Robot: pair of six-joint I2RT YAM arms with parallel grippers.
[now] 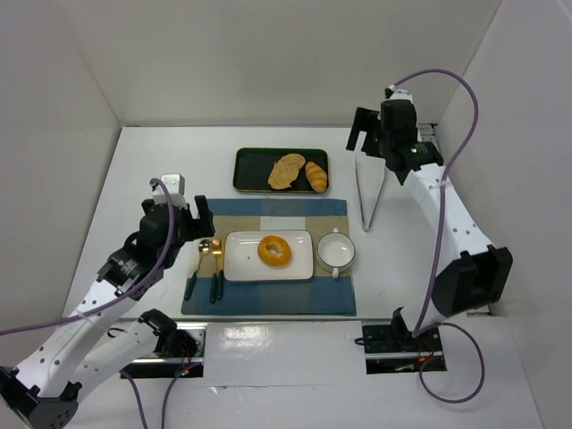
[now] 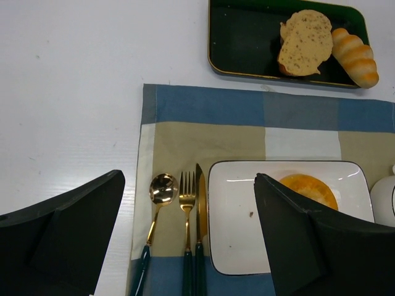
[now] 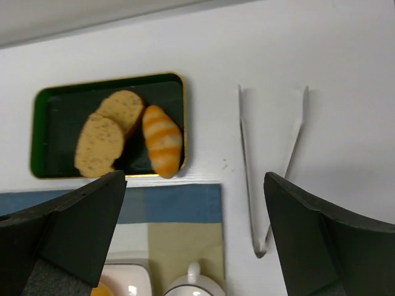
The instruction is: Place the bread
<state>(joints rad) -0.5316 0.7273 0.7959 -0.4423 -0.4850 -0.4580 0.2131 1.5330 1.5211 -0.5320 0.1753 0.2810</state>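
**Bread on plate; both hands empty**

My left hand (image 1: 192, 221) hangs spread and empty above the cutlery (image 1: 214, 268), at the left edge of the placemat (image 1: 268, 304). The bread (image 1: 274, 250) lies flat in the middle of the white plate (image 1: 241, 259), touching neither hand. Far right, my right hand (image 1: 362, 134) is spread and empty, near the tongs (image 1: 371, 192) on the counter (image 1: 134, 170). I judge placement done. Next, lift clear without brushing the setting.
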